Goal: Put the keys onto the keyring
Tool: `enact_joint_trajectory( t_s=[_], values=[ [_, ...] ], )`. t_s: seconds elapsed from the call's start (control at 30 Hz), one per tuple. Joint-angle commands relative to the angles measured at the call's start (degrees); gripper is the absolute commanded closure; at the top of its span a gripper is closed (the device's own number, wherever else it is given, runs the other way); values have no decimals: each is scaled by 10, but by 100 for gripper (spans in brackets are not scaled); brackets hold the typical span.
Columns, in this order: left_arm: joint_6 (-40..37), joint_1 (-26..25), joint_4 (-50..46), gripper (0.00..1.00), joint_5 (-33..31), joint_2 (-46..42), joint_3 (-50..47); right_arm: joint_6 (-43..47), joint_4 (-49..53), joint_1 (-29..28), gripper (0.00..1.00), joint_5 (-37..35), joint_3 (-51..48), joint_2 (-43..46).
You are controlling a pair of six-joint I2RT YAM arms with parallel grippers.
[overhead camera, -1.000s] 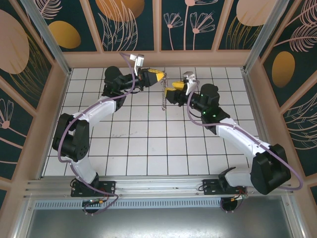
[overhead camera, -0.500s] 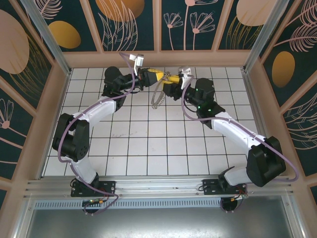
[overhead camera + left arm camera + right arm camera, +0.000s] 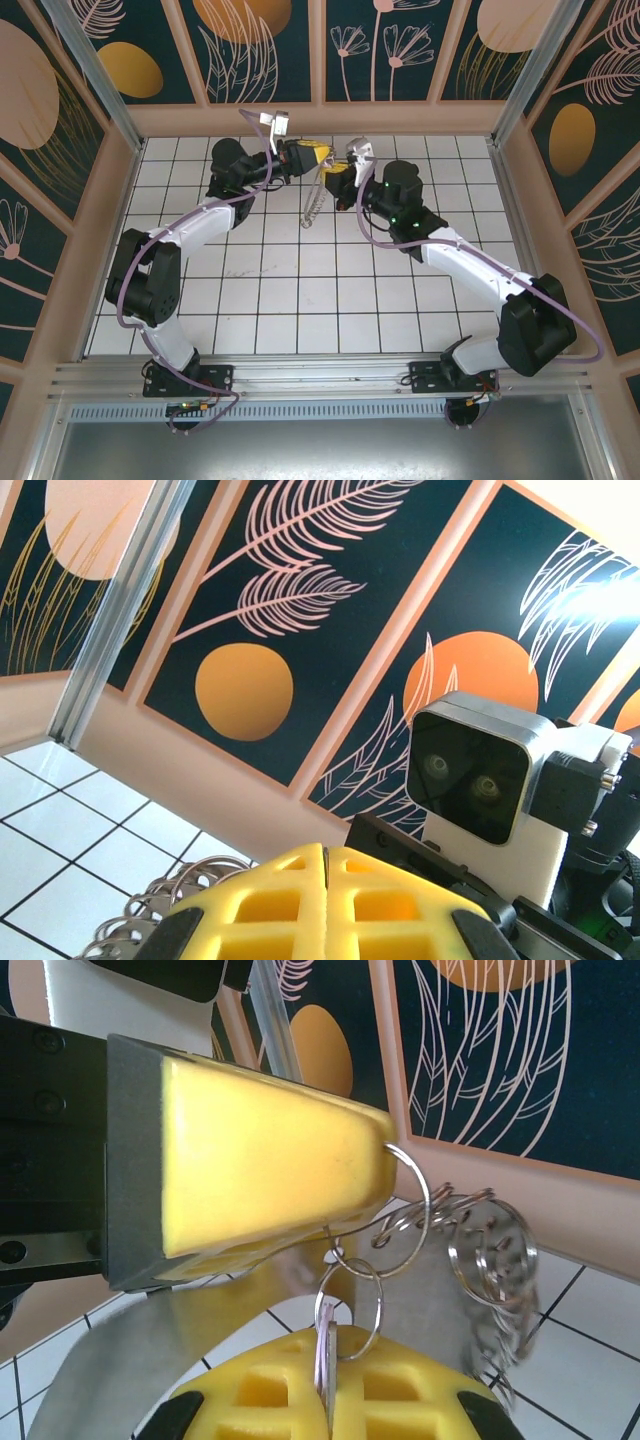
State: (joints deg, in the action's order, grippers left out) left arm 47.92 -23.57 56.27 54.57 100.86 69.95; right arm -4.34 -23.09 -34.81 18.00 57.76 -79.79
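My left gripper [image 3: 320, 153] and right gripper [image 3: 334, 178] meet tip to tip above the far middle tiles. The keyring [image 3: 314, 205], a chain of thin metal rings, dangles below them. In the right wrist view, a yellow finger [image 3: 270, 1150] of my left gripper pinches the keyring's wire, and its linked rings [image 3: 450, 1205] hang to the right. My right gripper [image 3: 328, 1338] is shut on the pale lilac key [image 3: 322, 1345], whose small ring hooks into a larger ring above. In the left wrist view my left gripper [image 3: 327, 858] is shut, with rings [image 3: 165, 905] showing at its left.
The white tiled floor [image 3: 300, 290] is ringed by low tan walls [image 3: 320, 118] with dark floral panels. The right wrist's camera housing [image 3: 480, 780] sits right in front of the left gripper.
My right gripper has moved left and farther back until it meets the left gripper. The hanging chain has swung left. The left arm has barely shifted.
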Motion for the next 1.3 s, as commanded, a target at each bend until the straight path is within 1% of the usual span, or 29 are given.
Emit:
enact_joint_trajectory(
  t_s=[0.0, 0.17, 0.2, 0.27, 0.33, 0.37, 0.47, 0.53, 0.6, 0.7, 0.77, 0.87, 1.1, 1.27],
  values=[
    [17, -2, 56, 100, -27, -20, -3, 13, 7, -14, 100, 10, 7, 6],
    [30, -2, 74, 100, -28, -16, -8, 19, 21, -24, 100, 23, 28, -15],
    [31, -2, 75, 100, -29, -16, -9, 19, 25, -25, 93, 24, 30, -16],
    [29, -2, 74, 100, -29, -18, -10, 20, 28, -25, 73, 20, 25, -9],
    [27, -2, 72, 100, -29, -18, -11, 21, 35, -22, 61, 19, 17, 5],
    [25, -1, 71, 100, -29, -19, -11, 21, 37, -21, 58, 20, 10, 16],
    [23, -2, 69, 100, -29, -19, -11, 7, 33, -8, 56, 31, -24, 57],
    [21, -2, 69, 100, -27, -18, -10, -14, 17, 11, 56, 41, -53, 90],
    [20, -2, 69, 100, -25, -18, -11, -45, -12, 31, 54, 53, -84, 119],
    [15, -2, 64, 100, -21, -21, -13, -112, -75, 83, 52, 73, -121, 150],
    [11, -2, 61, 100, -19, -23, -15, -147, -101, 106, 53, 83, -125, 151],
    [6, -2, 57, 100, -19, -23, -18, -181, -120, 119, 58, 90, -109, 131],
    [5, -2, 55, 100, -16, -23, -17, -221, -145, 114, 83, 118, -49, 54],
    [4, -2, 52, 100, -17, -23, -14, -221, -150, 90, 90, 122, -20, 18]
  ],
)
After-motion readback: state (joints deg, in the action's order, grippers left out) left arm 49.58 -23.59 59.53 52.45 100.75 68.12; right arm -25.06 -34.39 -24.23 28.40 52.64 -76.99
